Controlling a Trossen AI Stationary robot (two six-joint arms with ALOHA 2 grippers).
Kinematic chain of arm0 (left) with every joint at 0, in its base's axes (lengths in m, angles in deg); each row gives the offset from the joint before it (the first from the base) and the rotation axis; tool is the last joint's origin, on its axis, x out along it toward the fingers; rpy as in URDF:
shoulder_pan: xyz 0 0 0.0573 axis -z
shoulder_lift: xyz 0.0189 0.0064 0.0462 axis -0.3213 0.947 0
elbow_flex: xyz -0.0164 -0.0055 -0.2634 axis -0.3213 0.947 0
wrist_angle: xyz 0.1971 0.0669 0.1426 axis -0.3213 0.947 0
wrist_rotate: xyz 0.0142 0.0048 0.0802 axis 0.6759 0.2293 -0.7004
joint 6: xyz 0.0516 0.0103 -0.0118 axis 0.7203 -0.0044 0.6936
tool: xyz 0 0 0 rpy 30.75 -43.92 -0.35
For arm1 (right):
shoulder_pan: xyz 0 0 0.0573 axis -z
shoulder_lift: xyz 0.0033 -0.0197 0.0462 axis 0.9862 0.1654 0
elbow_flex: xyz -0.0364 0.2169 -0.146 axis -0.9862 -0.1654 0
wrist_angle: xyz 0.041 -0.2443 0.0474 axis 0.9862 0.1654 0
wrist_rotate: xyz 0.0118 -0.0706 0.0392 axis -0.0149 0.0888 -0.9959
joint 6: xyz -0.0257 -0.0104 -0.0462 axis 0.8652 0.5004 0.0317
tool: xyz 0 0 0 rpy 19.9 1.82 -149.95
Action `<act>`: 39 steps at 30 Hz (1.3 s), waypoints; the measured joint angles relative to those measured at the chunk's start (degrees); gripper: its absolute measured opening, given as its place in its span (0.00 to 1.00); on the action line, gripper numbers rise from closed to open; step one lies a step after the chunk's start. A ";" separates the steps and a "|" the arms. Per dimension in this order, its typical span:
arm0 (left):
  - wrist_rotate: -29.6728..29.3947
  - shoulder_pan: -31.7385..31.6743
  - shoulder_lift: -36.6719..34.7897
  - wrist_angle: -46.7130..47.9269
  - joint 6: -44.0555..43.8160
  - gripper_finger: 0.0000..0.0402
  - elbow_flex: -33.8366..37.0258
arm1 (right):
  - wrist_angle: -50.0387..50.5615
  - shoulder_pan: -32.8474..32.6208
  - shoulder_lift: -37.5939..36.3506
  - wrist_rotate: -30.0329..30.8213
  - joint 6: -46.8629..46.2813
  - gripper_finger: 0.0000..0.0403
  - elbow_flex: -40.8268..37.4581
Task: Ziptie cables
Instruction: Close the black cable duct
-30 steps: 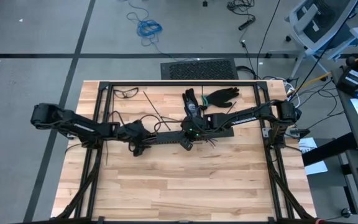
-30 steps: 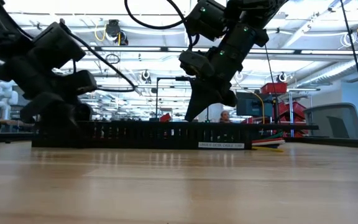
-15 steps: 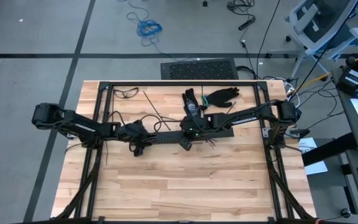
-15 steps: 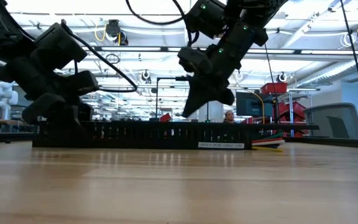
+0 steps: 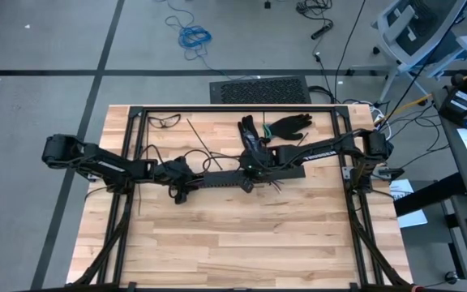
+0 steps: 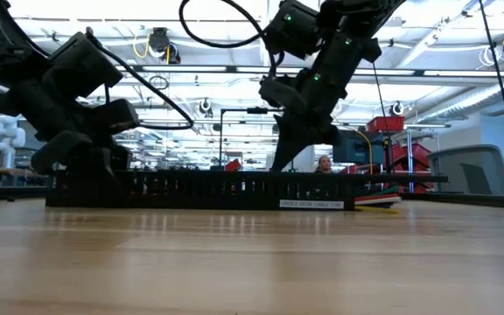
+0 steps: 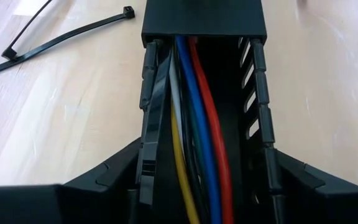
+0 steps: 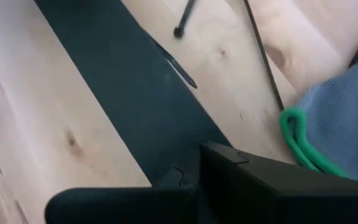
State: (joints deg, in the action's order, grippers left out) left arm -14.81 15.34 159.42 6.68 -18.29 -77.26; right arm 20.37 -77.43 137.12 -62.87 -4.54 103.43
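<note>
A long wooden table (image 5: 242, 235) carries a black metal frame, and across its middle lies a long black slotted rail (image 5: 233, 180), seen from table height as a low dark comb (image 6: 208, 188). Both arms reach in toward that rail from opposite sides.

The left gripper (image 5: 181, 191) sits at the rail's left end with its fingers straddling the channel, one on each outer wall; they are spread about the rail's width, and I cannot tell whether they press on it. Looking past those fingers, the cables (image 7: 194, 155) run lengthwise inside the channel: white, yellow, blue and red side by side. A flat dark strip (image 7: 151, 143) stands against one slotted wall, right beside the white wire.

The right gripper (image 5: 248, 180) hangs over the middle of the rail, its fingers closed together with nothing visibly between them.

Loose zipties (image 7: 61, 38) lie on the bare wood beside the rail's end. A pair of black gloves (image 5: 276, 126) rests near the far edge.
</note>
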 joint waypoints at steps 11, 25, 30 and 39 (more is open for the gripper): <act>0.50 0.04 0.00 -0.23 0.55 0.62 0.00 | 0.74 -1.20 -0.04 -0.57 0.13 0.00 0.04; 0.43 0.04 0.00 -0.40 0.46 0.62 0.04 | -14.09 -0.99 6.19 -4.11 -2.01 0.00 0.24; 0.41 0.04 0.00 -0.56 0.48 0.62 0.04 | -17.11 -0.81 6.56 -4.16 -3.32 0.00 0.06; -0.31 0.04 0.09 -1.57 3.17 0.62 0.02 | -25.71 -0.81 9.15 -5.46 -6.32 0.00 -0.07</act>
State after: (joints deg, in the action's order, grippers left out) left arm -15.12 15.39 159.51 5.11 -15.12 -77.24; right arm -5.33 -78.24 146.27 -68.33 -10.86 103.36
